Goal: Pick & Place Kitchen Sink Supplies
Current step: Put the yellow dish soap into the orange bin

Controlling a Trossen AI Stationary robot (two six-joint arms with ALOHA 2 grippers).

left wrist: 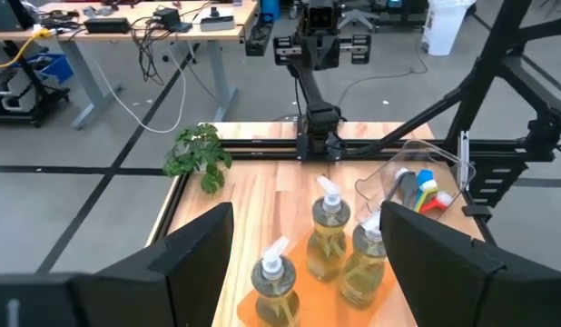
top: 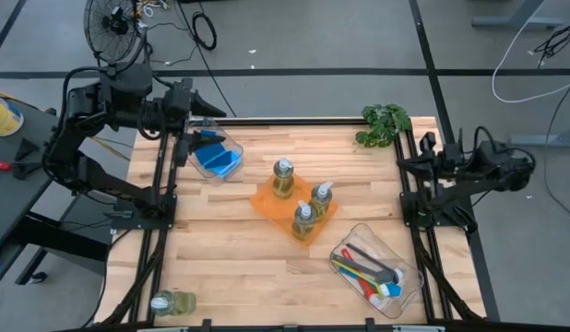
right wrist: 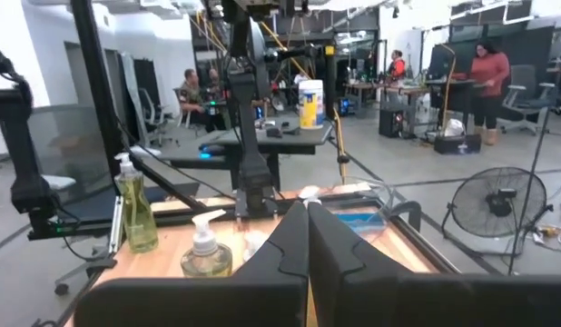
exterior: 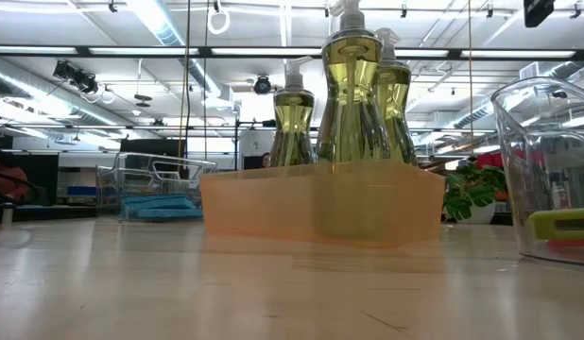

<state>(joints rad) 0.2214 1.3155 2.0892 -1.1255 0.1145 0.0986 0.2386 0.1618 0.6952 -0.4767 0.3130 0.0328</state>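
Three clear pump bottles of yellowish soap (top: 303,205) stand upright in an orange tray (top: 267,201) at mid table. A fourth bottle (top: 172,302) stands upright at the near left corner. Blue sponges (top: 217,159) lie in a clear bin at the far left. Coloured brushes (top: 366,269) lie in a clear bin (top: 407,277) at the near right. My left gripper (top: 204,118) hangs open above the sponge bin, nothing between its fingers (left wrist: 194,250). My right gripper (right wrist: 308,238) is shut on nothing, drawn back at the table's right edge (top: 416,166).
A green leafy plant (top: 385,124) sits at the far right corner. Black rails run along the table's left, right and far edges. Bare wood lies between the tray and the near edge. People stand at desks in the room beyond the table.
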